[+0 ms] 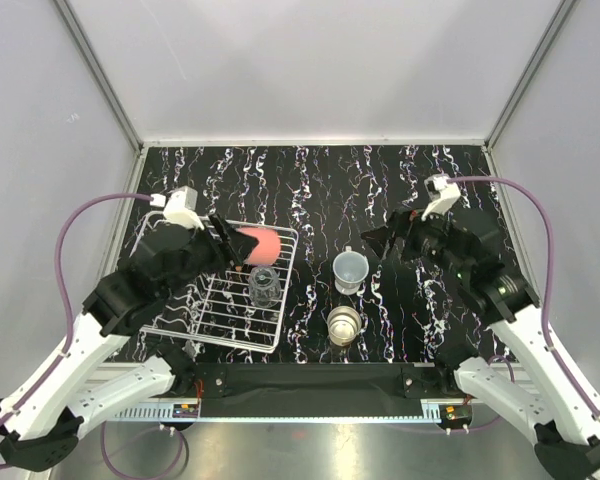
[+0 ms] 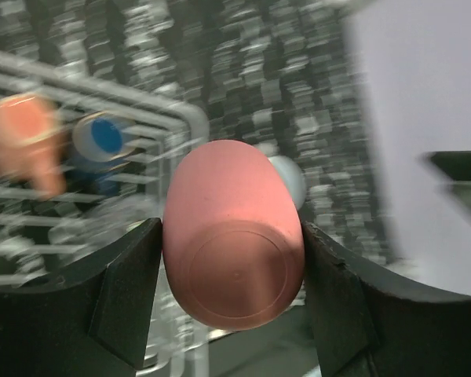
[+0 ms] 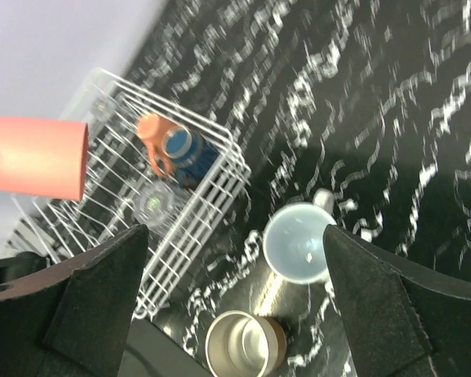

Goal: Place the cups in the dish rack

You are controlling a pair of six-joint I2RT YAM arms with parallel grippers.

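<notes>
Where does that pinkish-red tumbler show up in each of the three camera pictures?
Top external: coral-red tumbler left of centre, above the dish rack's far side.
Left wrist: tumbler fills the centre.
Right wrist: tumbler at the left edge.
Shared landmark: the white dish rack.

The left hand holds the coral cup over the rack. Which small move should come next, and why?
Probably lower the left hand, because it grips the coral-red tumbler on its side above the dish rack, and bare grid shows beside the clear glass.
</notes>
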